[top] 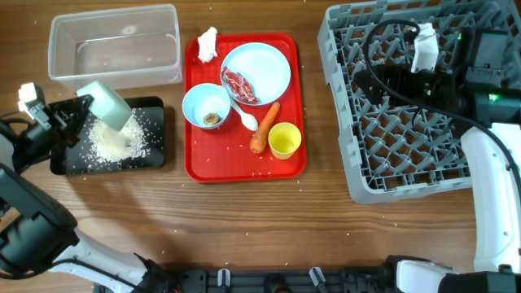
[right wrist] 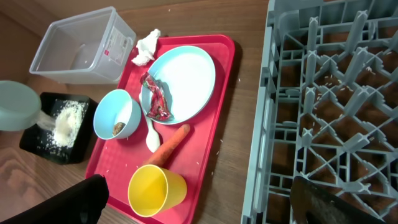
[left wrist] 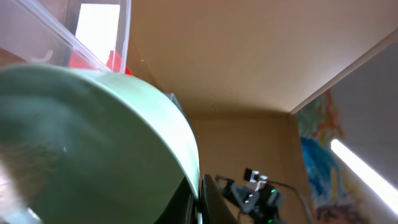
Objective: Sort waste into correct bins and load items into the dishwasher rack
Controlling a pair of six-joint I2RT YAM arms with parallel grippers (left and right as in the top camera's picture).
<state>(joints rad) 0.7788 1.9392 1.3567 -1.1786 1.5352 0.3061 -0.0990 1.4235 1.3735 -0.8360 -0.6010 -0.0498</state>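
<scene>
The left tool [top: 79,113] pinches the pale green bowl [top: 106,103], tipped over the black tray [top: 69,163] at the left, where rice [top: 112,140] lies heaped. The right tool [right wrist: 211,199], fingers spread, hangs above the grey rack [top: 391,163] on the right.

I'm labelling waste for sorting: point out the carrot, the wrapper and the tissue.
carrot [top: 266,127]: overhead view, middle of its orange body.
wrapper [top: 238,85]: overhead view, centre of the red-and-white crumple.
tissue [top: 207,45]: overhead view, middle of the white wad.
</scene>
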